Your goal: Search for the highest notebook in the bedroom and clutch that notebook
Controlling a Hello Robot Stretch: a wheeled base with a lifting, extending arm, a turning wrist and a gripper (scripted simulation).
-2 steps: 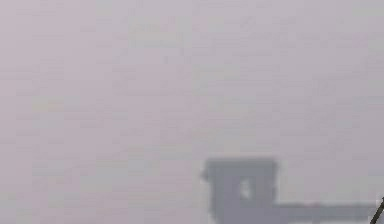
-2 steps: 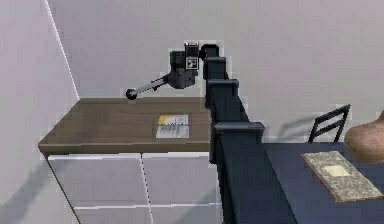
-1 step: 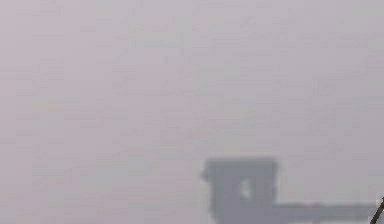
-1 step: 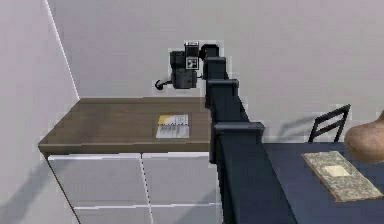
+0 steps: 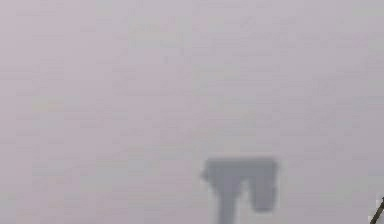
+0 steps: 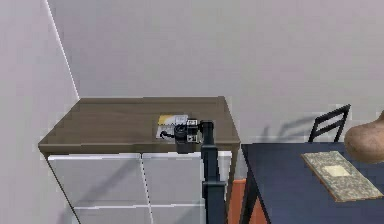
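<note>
Centre frame: gripper [image 6: 183, 131] at dresser [image 6: 100, 125] top, flat pale thing [image 6: 168, 121] behind it; cannot tell if it holds anything. Lower right: dark table [image 6: 285, 190], tan book [image 6: 335, 172], chair [image 6: 331, 124].

A plain pale grey wall [image 5: 150, 80] faced the forward view. In the arm side view two pale grey walls met in a corner at the left, and a low cabinet [image 6: 110, 125] with a brown wooden top and white drawer fronts [image 6: 100, 180] stood against the back wall [image 6: 250, 50]. Just beside it, at the right, stood a dark blue worktop [image 6: 285, 180], with a black chair [image 6: 330, 125] behind it.
</note>
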